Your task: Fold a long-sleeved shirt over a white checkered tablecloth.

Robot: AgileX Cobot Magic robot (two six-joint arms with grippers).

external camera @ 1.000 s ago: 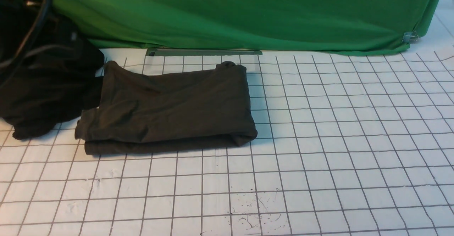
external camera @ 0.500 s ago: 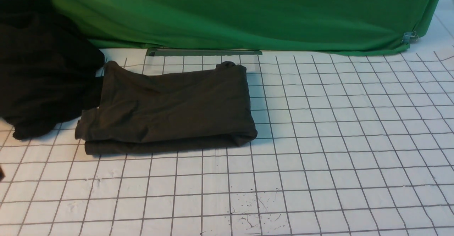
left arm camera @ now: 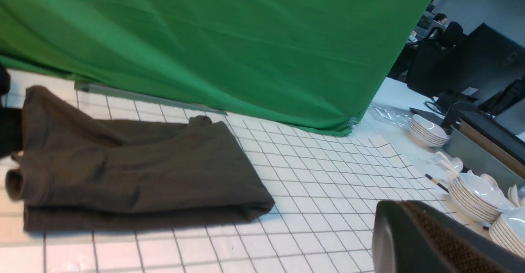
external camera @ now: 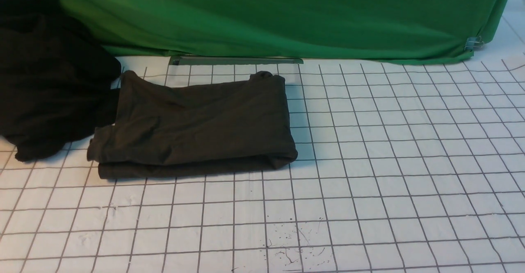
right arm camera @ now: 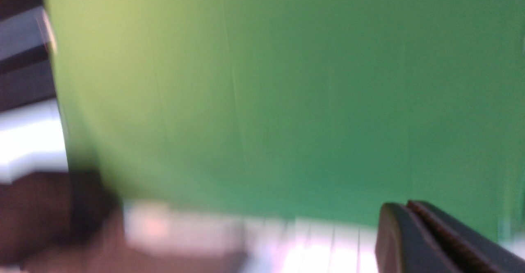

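The long-sleeved shirt [external camera: 192, 127] lies folded into a dark brownish rectangle on the white checkered tablecloth [external camera: 369, 174], left of centre; the left wrist view also shows the shirt [left arm camera: 123, 170]. Neither arm appears in the front view. My left gripper [left arm camera: 404, 205] is shut, empty, raised on the near side of the shirt and apart from it. My right gripper [right arm camera: 406, 205] is shut too, with nothing in it, seen against the green cloth in a blurred view.
A blacker heap of cloth [external camera: 49, 76] lies at the far left, touching the shirt's edge. A green cloth [external camera: 287, 14] hangs along the back. Stacks of white plates [left arm camera: 471, 191] stand beyond the tablecloth's right side.
A dark arm part and cables at the top left of the front view have withdrawn out of sight. The shirt has not moved.
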